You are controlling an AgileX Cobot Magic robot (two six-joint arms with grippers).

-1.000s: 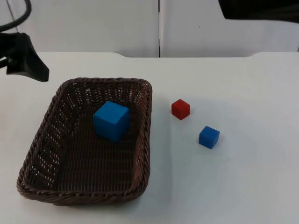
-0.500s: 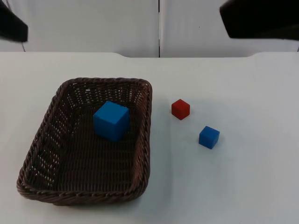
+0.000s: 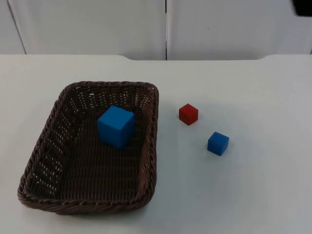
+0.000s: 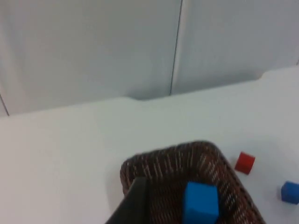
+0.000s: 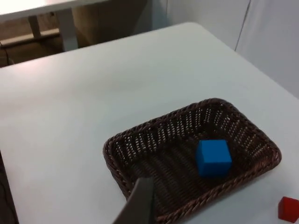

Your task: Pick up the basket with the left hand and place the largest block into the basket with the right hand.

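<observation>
- Three blocks are showing in the top view: two blue and one red.
- One large blue block (image 3: pixel 116 126) is sitting inside the brown wicker basket (image 3: pixel 44 146), toward its far half, resting on the woven floor and clear of the walls.
- One small red block (image 3: pixel 188 114) is lying on the white counter (image 3: pixel 243 185), near the basket's right rim but apart from it.
- One small blue block (image 3: pixel 218 143) is lying on the counter near the red one, not touching it, farther from the basket.
- One basket is standing flat on the counter, with nothing gripping its rim.
- Two arms are high and drawing back from the work area; from both wrist views they are looking down on the basket with the large blue block in it.
- Left gripper (image 4: pixel 133 205): one dark fingertip is showing above the basket's near rim, not touching it; whether the jaws are released or clenched, I cannot tell.
- Right gripper (image 5: pixel 140 203): one dark fingertip is showing over the basket's edge, holding nothing visible; the state of its jaws I cannot tell either.
</observation>
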